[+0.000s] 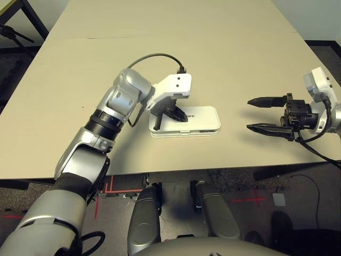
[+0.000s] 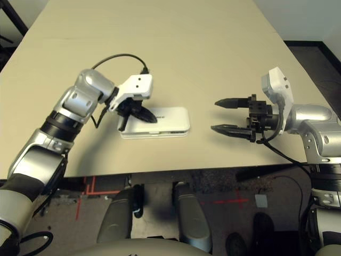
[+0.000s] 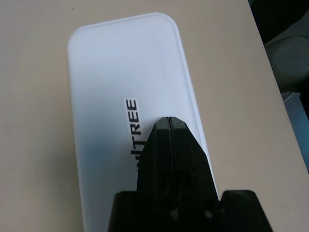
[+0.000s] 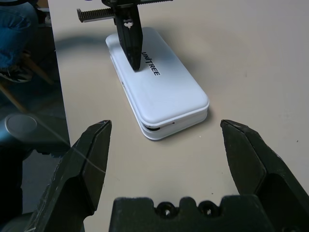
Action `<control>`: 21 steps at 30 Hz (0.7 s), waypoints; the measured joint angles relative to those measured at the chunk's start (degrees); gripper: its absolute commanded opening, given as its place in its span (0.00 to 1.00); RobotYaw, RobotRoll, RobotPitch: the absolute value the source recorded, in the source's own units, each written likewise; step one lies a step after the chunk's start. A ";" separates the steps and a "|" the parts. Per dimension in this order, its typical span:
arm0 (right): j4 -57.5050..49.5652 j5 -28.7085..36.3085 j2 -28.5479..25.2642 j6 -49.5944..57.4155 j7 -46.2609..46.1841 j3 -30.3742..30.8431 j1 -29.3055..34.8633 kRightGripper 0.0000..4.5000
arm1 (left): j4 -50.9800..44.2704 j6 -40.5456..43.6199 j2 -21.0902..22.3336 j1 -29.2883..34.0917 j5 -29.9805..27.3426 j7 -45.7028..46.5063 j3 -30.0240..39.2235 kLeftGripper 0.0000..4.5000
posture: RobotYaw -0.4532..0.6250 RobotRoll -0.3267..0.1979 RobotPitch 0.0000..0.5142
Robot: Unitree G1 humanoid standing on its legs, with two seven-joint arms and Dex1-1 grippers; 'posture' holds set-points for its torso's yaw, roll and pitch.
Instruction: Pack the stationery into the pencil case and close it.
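left hand [image 3: 170, 121]: closed, its tip on the lid [image 3: 113, 67] by the name | case [image 4: 181, 99]: right under it, flat on the counter [image 1: 160, 40], lid down | right hand [image 4: 166, 124]: wide open, at the case's 3 o'clock, nothing in it | job: looks nearly done; can't tell what's inside or if it clicked; maybe one last push, then hands away

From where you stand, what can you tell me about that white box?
The pencil case is a flat, white box with rounded corners, apparently hard plastic, lying flat on the table. Its smooth lid is down, with small dark "UNITREE" lettering; a seam runs around the side below it. The closed left hand has its tips at the lid, beside the lettering, seemingly pressing down. The open right hand is clear of it. Whatever may be inside is hidden.
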 measured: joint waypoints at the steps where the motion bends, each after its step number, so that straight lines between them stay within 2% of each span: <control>1: 0.00 0.00 0.06 0.00 -0.02 0.00 0.00 1.00 | -0.02 0.37 -0.18 0.00 0.01 0.39 -0.24 0.01 | 0.36 0.62 0.37; 6: 0.06 -0.86 0.99 -0.73 -1.56 0.26 -0.03 1.00 | 0.25 2.84 -0.73 0.25 0.38 3.19 -1.53 0.01 | 0.37 0.62 0.37; 13: 0.81 -1.50 3.04 -1.78 -2.56 1.04 -0.42 1.00 | 0.30 0.87 1.35 0.61 0.44 3.30 -3.70 0.01 | 0.37 0.62 0.34; 21: 0.81 -1.44 4.19 -1.86 -3.25 1.93 -0.54 1.00 | 0.24 1.64 1.38 1.07 -0.02 3.73 -3.45 0.01 | 0.37 0.62 0.34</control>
